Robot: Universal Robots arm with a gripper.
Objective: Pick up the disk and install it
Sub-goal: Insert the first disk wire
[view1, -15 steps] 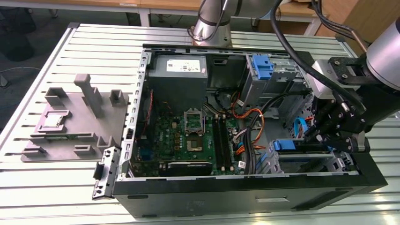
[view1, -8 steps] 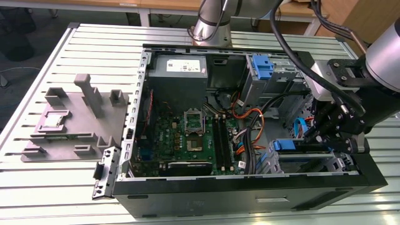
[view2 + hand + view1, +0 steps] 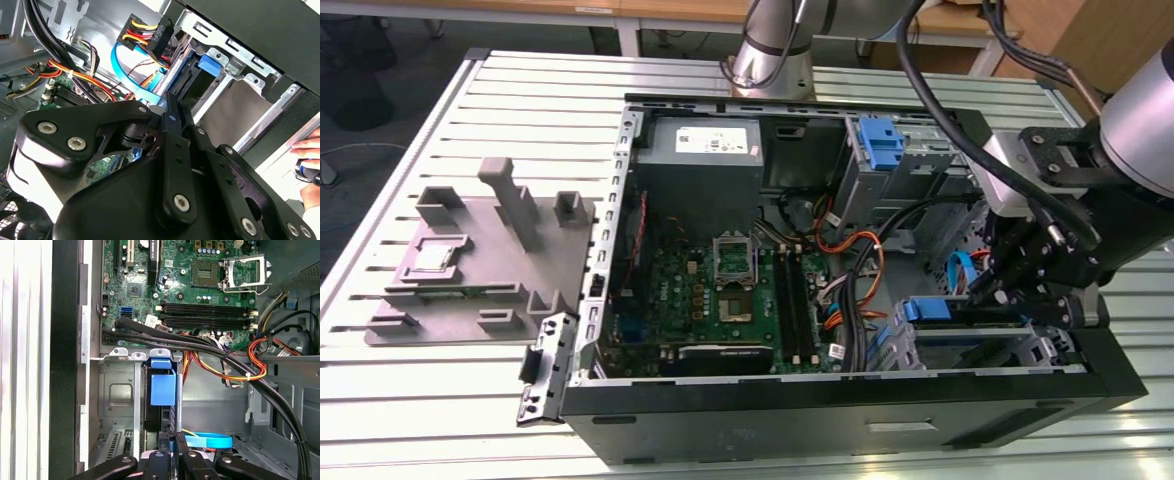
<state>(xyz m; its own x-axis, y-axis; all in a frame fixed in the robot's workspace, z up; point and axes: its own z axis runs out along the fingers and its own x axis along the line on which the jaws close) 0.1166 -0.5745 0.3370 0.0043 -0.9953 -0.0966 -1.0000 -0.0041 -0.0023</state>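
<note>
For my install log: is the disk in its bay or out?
In: the disk sits edge-on inside the metal bay, the tool at its end.

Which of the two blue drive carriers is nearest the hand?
The lower blue carrier, directly beside the hand; the other blue carrier stands farther away by the power supply.

Slatted table [image 3: 440,400] bearing computer case [image 3: 854,410], fixture [image 3: 480,260]

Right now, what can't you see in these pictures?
- The disk: in the first wrist view its blue carrier end shows, but the label is hidden inside the metal cage.
- How far in the disk sits: in the exterior view the hand blocks the bay.
- The motherboard: in the second wrist view the hand's black body covers most of it.
</note>
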